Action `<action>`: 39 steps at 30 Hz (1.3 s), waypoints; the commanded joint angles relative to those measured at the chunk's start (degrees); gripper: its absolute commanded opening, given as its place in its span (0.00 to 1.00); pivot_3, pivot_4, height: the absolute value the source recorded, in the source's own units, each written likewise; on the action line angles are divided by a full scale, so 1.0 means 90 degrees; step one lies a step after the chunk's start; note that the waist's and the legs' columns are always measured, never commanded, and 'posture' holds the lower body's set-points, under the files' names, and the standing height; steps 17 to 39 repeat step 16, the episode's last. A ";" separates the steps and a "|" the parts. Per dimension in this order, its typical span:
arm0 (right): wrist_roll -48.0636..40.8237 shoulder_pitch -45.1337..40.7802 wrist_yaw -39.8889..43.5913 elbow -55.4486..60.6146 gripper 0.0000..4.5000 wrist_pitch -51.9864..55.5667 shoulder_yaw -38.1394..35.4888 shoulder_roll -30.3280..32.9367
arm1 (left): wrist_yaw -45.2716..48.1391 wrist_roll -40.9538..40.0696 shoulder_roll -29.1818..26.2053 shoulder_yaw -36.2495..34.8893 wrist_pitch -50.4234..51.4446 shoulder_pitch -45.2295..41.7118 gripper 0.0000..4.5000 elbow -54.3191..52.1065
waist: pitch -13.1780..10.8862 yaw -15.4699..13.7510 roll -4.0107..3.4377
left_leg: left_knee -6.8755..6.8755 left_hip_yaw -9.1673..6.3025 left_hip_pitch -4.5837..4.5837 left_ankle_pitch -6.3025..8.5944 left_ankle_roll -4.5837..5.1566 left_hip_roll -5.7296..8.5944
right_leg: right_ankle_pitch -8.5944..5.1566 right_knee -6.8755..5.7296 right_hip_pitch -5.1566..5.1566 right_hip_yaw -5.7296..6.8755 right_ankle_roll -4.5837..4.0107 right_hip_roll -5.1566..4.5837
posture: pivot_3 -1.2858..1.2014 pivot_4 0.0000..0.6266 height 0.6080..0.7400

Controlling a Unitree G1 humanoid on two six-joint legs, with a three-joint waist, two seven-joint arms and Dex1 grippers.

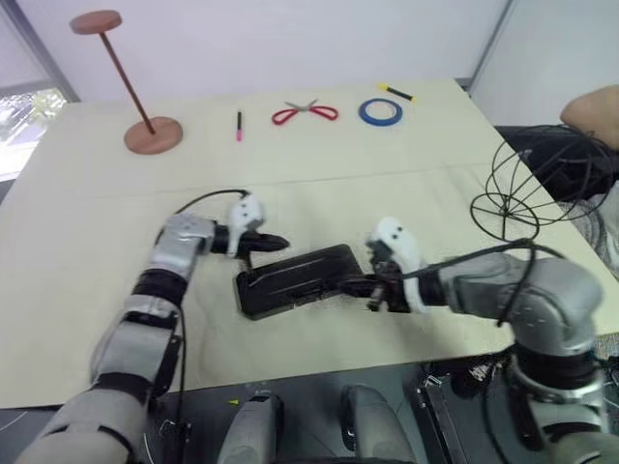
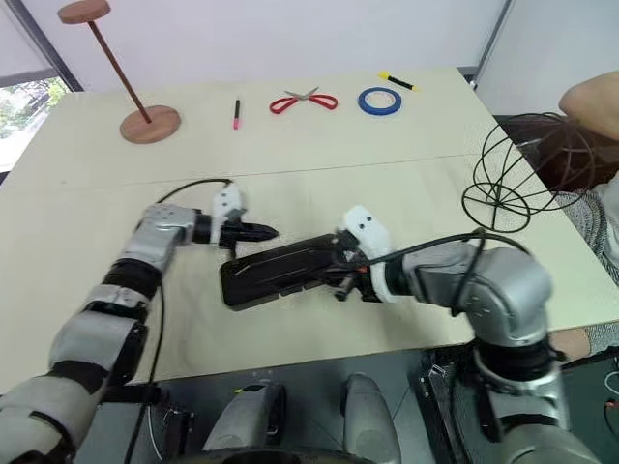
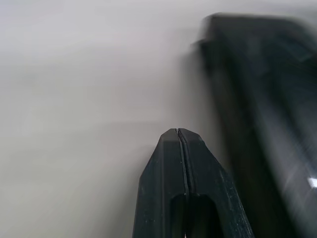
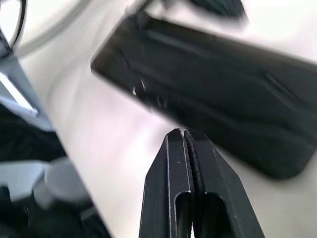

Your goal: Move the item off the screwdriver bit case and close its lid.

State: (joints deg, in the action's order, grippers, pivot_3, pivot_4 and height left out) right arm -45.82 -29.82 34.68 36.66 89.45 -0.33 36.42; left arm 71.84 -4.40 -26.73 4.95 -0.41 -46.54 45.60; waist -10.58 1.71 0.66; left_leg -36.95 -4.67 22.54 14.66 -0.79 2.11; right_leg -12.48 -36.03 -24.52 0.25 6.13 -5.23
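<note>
Worktop (image 1: pixel 87 242) of pale beige carries the flat rectangular dark grey screwdriver bit case (image 1: pixel 295 280) near its front edge, lying with its smoky-brown lid (image 2: pixel 280 263) folded down flat over the tray. The black thin-wire globe-shaped cage (image 1: pixel 527 188) sits well apart from the case, at the worktop's right edge. The left gripper (image 1: pixel 276 243) hovers just beside the case's far left corner, its jaws pressed together and holding nothing. The right gripper (image 4: pixel 184 136) hangs above the case's near right end, jaws likewise shut and empty. At the far side lie a terracotta stand (image 1: pixel 145 130), a pink pen (image 1: pixel 239 126), red-handled scissors (image 1: pixel 305 113) and a blue tape roll (image 1: pixel 380 112).
</note>
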 commanded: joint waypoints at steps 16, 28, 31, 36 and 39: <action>-0.0008 -0.0147 0.1653 -0.0512 0.01 -0.2285 -0.0164 0.2043 | -0.0341 -0.3837 -0.3050 -0.3672 0.5341 0.4943 0.00 -0.8008 | -0.0032 -0.0113 0.0005 | 0.0002 0.0005 0.0019 0.0003 -0.0002 -0.0013 | -0.0018 0.0053 0.0005 -0.0002 -0.0021 -0.0027 | 0.52 0.24 1.00; -0.0008 -0.0147 0.1653 -0.0512 0.01 -0.2285 -0.0164 0.2043 | -0.0341 -0.3837 -0.3050 -0.3672 0.5341 0.4943 0.00 -0.8008 | -0.0032 -0.0113 0.0005 | 0.0002 0.0005 0.0019 0.0003 -0.0002 -0.0013 | -0.0018 0.0053 0.0005 -0.0002 -0.0021 -0.0027 | 0.52 0.24 1.00; -0.0008 -0.0147 0.1653 -0.0512 0.01 -0.2285 -0.0164 0.2043 | -0.0341 -0.3837 -0.3050 -0.3672 0.5341 0.4943 0.00 -0.8008 | -0.0032 -0.0113 0.0005 | 0.0002 0.0005 0.0019 0.0003 -0.0002 -0.0013 | -0.0018 0.0053 0.0005 -0.0002 -0.0021 -0.0027 | 0.52 0.24 1.00; -0.0008 -0.0147 0.1653 -0.0512 0.01 -0.2285 -0.0164 0.2043 | -0.0341 -0.3837 -0.3050 -0.3672 0.5341 0.4943 0.00 -0.8008 | -0.0032 -0.0113 0.0005 | 0.0002 0.0005 0.0019 0.0003 -0.0002 -0.0013 | -0.0018 0.0053 0.0005 -0.0002 -0.0021 -0.0027 | 0.52 0.24 1.00; -0.0008 -0.0147 0.1653 -0.0512 0.01 -0.2285 -0.0164 0.2043 | -0.0341 -0.3837 -0.3050 -0.3672 0.5341 0.4943 0.00 -0.8008 | -0.0032 -0.0113 0.0005 | 0.0002 0.0005 0.0019 0.0003 -0.0002 -0.0013 | -0.0018 0.0053 0.0005 -0.0002 -0.0021 -0.0027 | 0.52 0.24 1.00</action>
